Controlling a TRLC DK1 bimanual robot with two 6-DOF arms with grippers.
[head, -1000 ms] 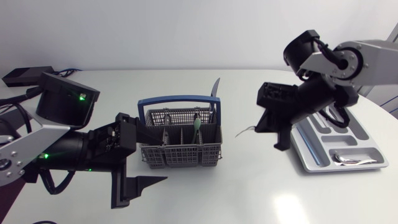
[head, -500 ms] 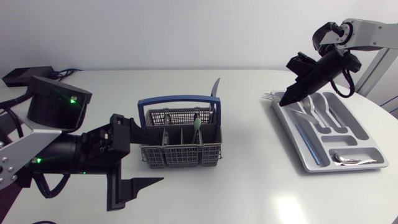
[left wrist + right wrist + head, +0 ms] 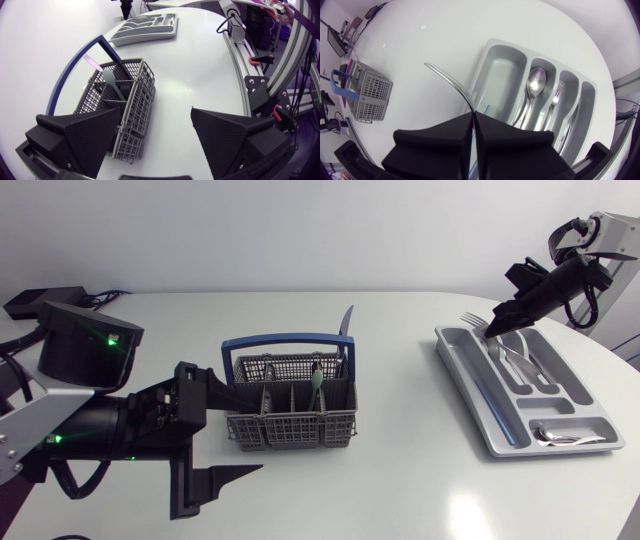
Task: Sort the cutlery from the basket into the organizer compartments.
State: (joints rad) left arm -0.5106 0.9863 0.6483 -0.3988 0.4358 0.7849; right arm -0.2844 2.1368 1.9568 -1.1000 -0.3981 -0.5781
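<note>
Right gripper (image 3: 497, 326) clamped on a fork (image 3: 472, 319), held above the organizer's (image 3: 478, 385) far end, probably to line up with its fork slot; left gripper (image 3: 225, 436), jaws apart, beside the basket (image 3: 290, 396), well away from the organizer.

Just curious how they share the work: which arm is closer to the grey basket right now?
Left. Its gripper sits open right by the basket; the right gripper holds a fork over the organizer, well away.

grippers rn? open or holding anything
Left gripper: open, empty.
Right gripper: shut on a fork.
</note>
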